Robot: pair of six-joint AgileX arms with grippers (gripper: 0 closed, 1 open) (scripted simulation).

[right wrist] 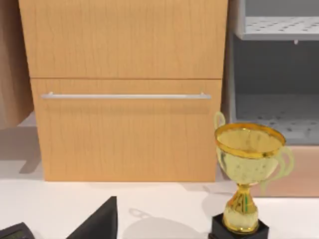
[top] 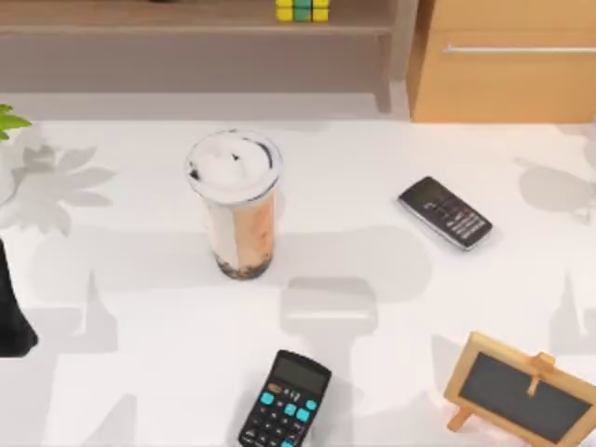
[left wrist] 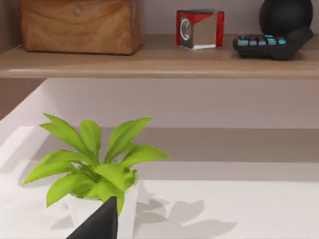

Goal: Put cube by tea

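The cube (top: 303,9), with yellow, green and blue squares, sits on the wooden shelf (top: 140,22) behind the table, at the top edge of the top view. On the white table, left of centre, the tea (top: 235,209) stands upright: a clear cup of milky orange drink with dark pearls at the bottom and a clear lid. A dark part of my left arm (top: 13,312) shows at the table's left edge, far from both. A dark tip of my left gripper (left wrist: 99,224) points toward a potted plant. A dark tip of my right gripper (right wrist: 99,221) faces a wooden cabinet.
A black phone (top: 445,212) lies to the right of the tea. A calculator (top: 284,400) and a small chalkboard (top: 521,386) sit near the front edge. The plant (left wrist: 94,164) is at the far left, a gold trophy (right wrist: 246,174) at the right, and a drawer cabinet (top: 507,65) at the back right.
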